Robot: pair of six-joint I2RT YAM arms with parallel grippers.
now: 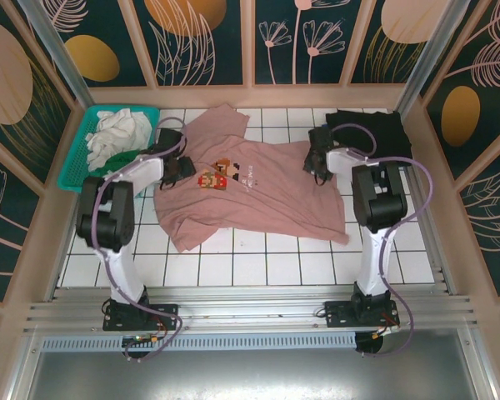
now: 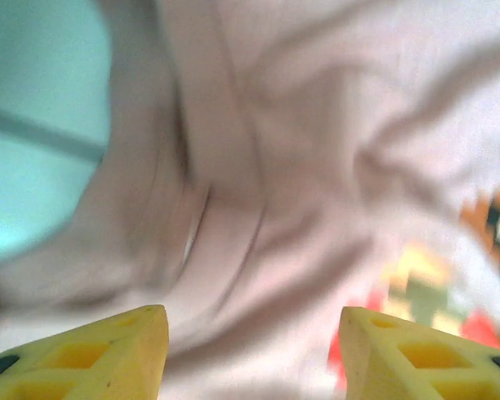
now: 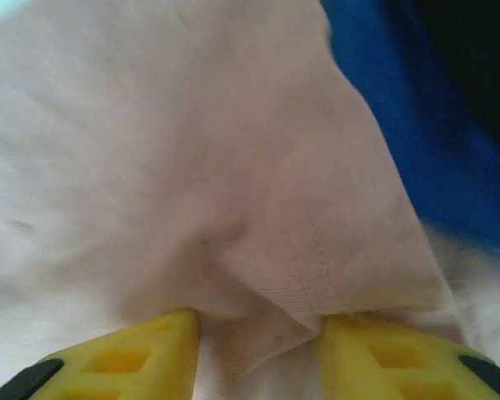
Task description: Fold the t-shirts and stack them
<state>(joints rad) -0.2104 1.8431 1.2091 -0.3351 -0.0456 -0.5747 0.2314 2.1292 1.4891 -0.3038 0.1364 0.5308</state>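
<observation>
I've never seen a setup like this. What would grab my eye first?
A dusty-pink t-shirt with a pixel print lies spread across the middle of the white-tiled table, flanked by the left arm and right arm. A teal basket of crumpled cloth sits at the far left corner, a black t-shirt at the far right.

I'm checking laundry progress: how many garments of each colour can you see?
Pink t-shirt: 1
Black garment: 1
White garment: 1
Green garment: 1
Total: 4
</observation>
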